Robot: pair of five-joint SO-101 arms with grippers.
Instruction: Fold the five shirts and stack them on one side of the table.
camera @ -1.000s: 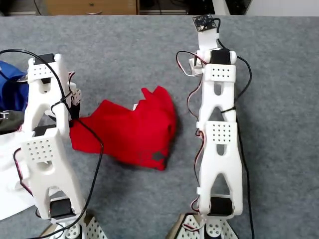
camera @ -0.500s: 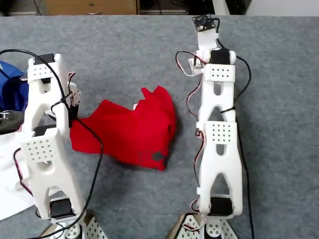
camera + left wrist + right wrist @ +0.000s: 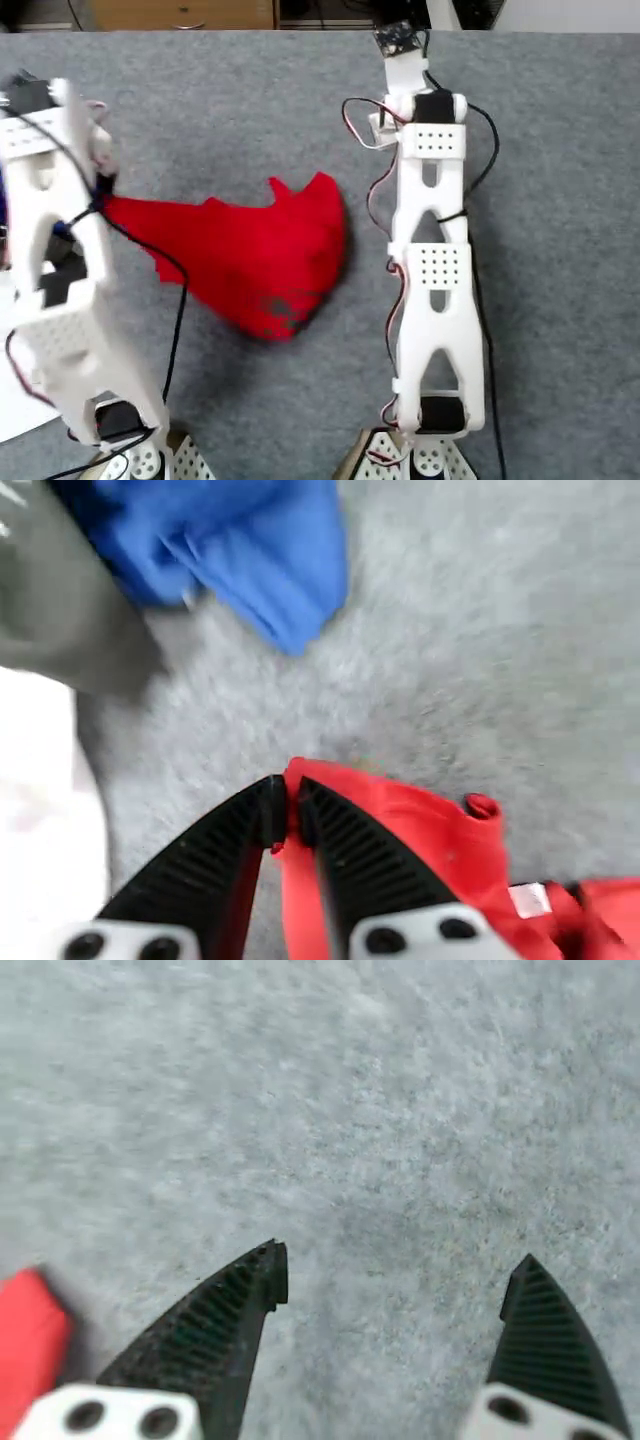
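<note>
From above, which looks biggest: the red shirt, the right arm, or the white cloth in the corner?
Right arm and red shirt: about alike, and the arm is nearer the camera, so no ranking.
White cloth: smallest, cut off at the edge.

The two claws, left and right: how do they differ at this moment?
The left claw is shut, the right claw open. The left claw pinches the edge of the red fabric shirt; the right claw holds nothing over the grey felt table. Both have black ribbed fingers.

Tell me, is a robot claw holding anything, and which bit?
The left gripper pinches the red shirt by its edge. The right gripper is open, holding nothing.
</note>
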